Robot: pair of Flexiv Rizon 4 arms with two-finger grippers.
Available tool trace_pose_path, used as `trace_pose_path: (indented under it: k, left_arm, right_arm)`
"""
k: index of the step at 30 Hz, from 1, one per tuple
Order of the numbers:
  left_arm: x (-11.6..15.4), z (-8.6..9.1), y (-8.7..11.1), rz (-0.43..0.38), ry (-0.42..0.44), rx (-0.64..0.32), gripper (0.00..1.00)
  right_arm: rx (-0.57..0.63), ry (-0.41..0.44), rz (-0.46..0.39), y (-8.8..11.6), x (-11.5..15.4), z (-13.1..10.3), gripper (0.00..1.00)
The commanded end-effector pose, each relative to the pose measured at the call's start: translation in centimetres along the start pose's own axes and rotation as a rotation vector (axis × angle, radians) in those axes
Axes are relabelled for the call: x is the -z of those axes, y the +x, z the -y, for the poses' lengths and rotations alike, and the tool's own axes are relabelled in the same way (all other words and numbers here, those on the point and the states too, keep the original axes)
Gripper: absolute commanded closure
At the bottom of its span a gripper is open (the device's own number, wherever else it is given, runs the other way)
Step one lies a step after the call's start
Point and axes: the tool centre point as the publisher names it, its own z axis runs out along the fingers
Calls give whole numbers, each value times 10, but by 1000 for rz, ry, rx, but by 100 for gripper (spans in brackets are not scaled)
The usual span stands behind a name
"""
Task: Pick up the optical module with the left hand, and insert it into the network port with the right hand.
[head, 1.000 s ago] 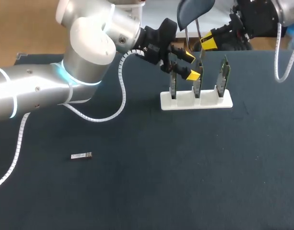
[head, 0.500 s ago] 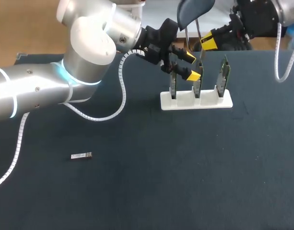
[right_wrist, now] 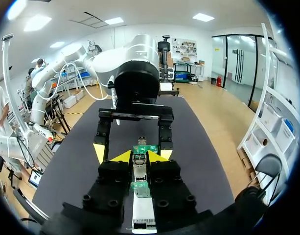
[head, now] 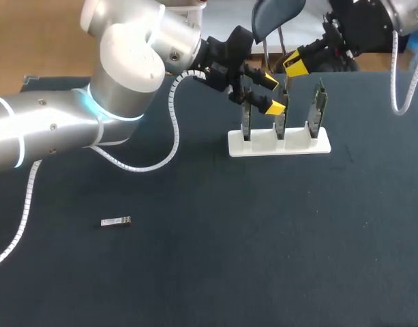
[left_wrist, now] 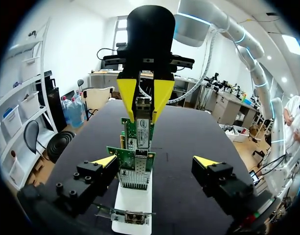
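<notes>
While lying flat on the dark table, far left of everything else: optical module, small and silvery, touched by nothing, well apart from both grippers. Further right, left arm, in from the left side and stretched past the middle. At its end, left gripper, fingers spread wide, clamped on nothing, held over the left part of the white rack. From the left wrist, 1 yellow tip on either side of the row of boards, nearest board under the gripper. Standing in the rack, 3 network cards, upright in a row, green boards with metal ports. Above and behind these, right gripper, in from the upper right corner, lined up with the row from its far end. In both wrist views, a second optical module right at this gripper; clamped on it or merely near, cannot tell.
</notes>
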Motion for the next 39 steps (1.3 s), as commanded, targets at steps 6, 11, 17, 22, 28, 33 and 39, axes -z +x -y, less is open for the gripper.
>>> trace_pose_path:
  k: [6,11,17,22,28,33,39]
  left_arm:
    - [0,-2,-1,-4,4,1,0]
    - [0,-2,-1,-4,4,1,0]
    - [0,-2,-1,-4,4,1,0]
    - [0,-2,-1,-4,4,1,0]
    - [0,-2,-1,-4,4,1,0]
    - [0,-2,-1,-4,4,1,0]
    - [0,-2,-1,-4,4,1,0]
  right_arm:
    - [-9,-7,-8,4,-6,4,100]
    - [-8,3,-15,6,-9,6,100]
    - [-11,14,-19,6,-10,8,100]
    - [-11,21,-25,6,-11,8,100]
    - [-28,22,-24,10,-14,6,100]
    - [-44,23,-26,13,-15,4,100]
    - [-44,21,-16,12,-14,2,0]
